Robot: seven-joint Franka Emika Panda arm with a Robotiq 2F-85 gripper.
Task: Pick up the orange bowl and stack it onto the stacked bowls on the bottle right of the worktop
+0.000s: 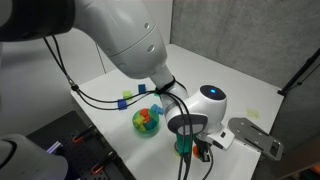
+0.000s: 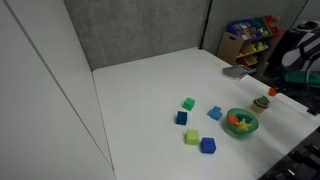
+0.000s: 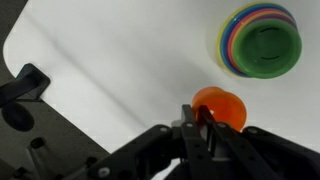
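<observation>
Hand point(image 3: 198, 125) clamped on orange bowl point(image 3: 222, 106) rim; stacked bowls point(image 3: 262, 40) nearby, apart.

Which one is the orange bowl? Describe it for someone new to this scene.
In the wrist view, find the white worktop, then the rainbow-rimmed stacked bowls with a green centre. The orange bowl lies just beside them, at the tips of the gripper. It is single and plain orange, not many-coloured.
</observation>
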